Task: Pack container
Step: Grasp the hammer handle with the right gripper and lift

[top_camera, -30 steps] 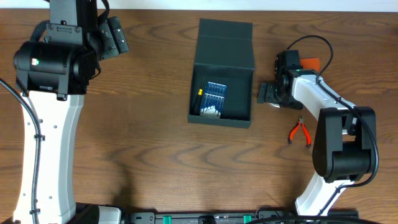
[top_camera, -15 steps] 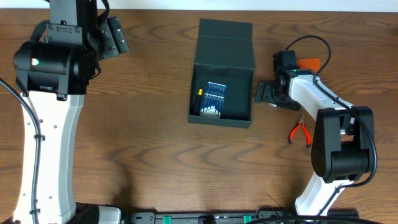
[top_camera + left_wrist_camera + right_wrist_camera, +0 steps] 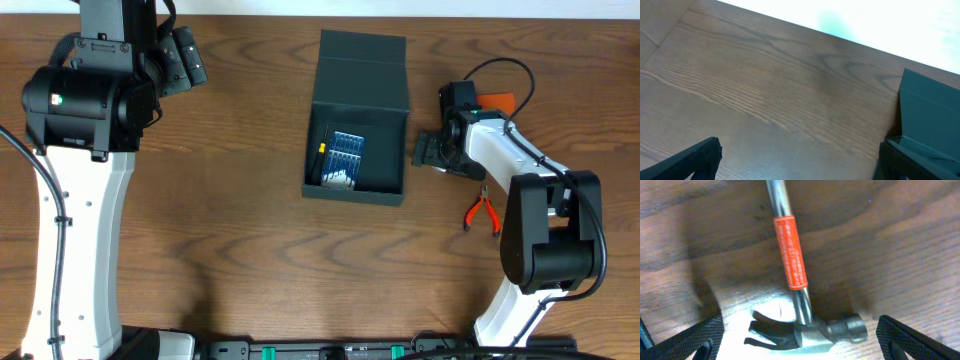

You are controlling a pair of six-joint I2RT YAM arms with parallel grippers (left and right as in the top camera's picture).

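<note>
The dark teal-black container (image 3: pixel 357 186) stands open at table centre, its flap lid (image 3: pixel 362 70) folded back. A small blue screwdriver-set case (image 3: pixel 345 157) lies inside it. The container's corner shows in the left wrist view (image 3: pixel 927 115). My right gripper (image 3: pixel 428 150) is open just right of the container, low over a steel claw hammer (image 3: pixel 805 325) with an orange label on its shaft. The hammer head lies between the open fingers (image 3: pixel 800 340). My left gripper (image 3: pixel 800 165) is open and empty, held high at the far left.
Orange-handled pliers (image 3: pixel 483 212) lie on the table right of the container, beside the right arm. An orange object (image 3: pixel 497 101) sits behind the right arm. The large left arm (image 3: pixel 80 100) stands at the far left over bare wood.
My right gripper has shifted slightly left toward the container and then settled. The left arm and the container have not moved.
</note>
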